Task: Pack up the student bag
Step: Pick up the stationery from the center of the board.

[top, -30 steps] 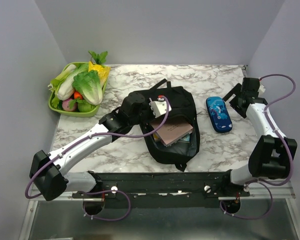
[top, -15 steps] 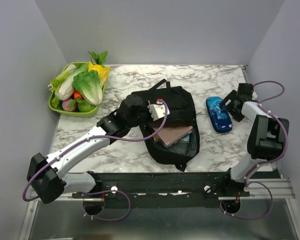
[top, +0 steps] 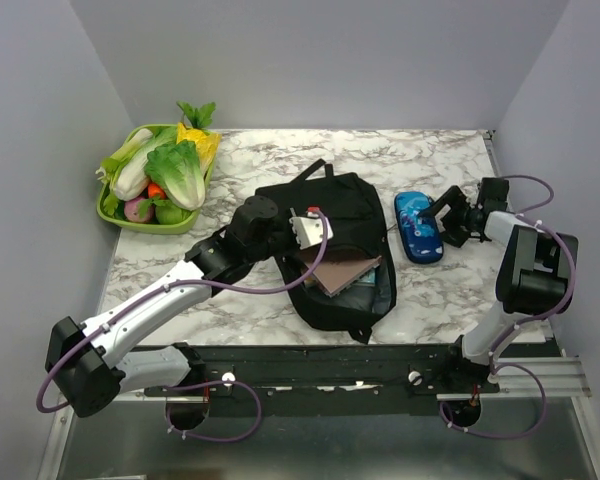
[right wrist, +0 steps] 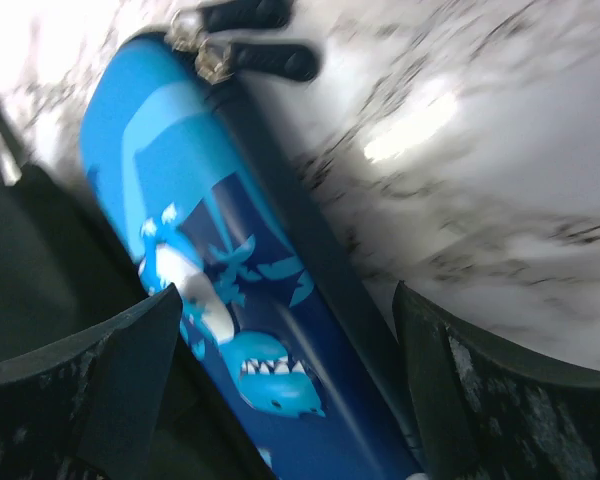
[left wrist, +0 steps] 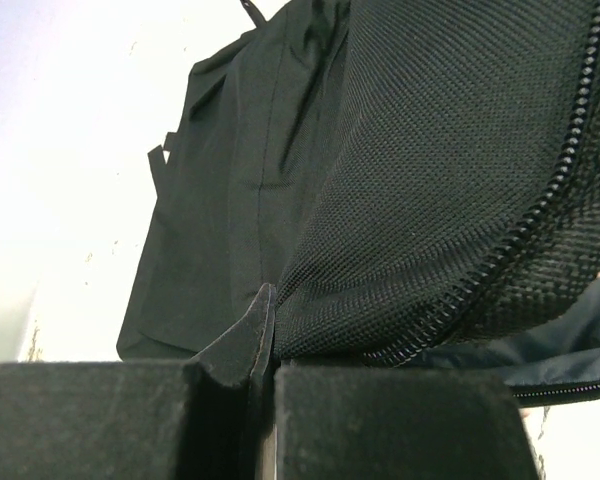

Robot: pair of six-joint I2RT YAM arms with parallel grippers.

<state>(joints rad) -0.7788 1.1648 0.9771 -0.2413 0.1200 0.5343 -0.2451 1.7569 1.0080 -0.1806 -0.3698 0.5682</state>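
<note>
Black fabric at the zipper edge of the student bag (top: 345,205), which lies mid-table, is pinched in the clenched left gripper (left wrist: 263,400); that grip should hold the mouth lifted and wide. The right gripper (top: 438,218) is spread wide astride the blue shark-print glasses case (right wrist: 230,290) just beside the bag. It seems not yet to be gripping, so it should centre across the case's narrow width before closing.

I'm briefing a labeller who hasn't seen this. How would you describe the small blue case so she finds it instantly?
On the marble table, look right of the big black backpack. The case lies flat between the open fingers of the right gripper: slim, bright blue, printed with a shark.
</note>
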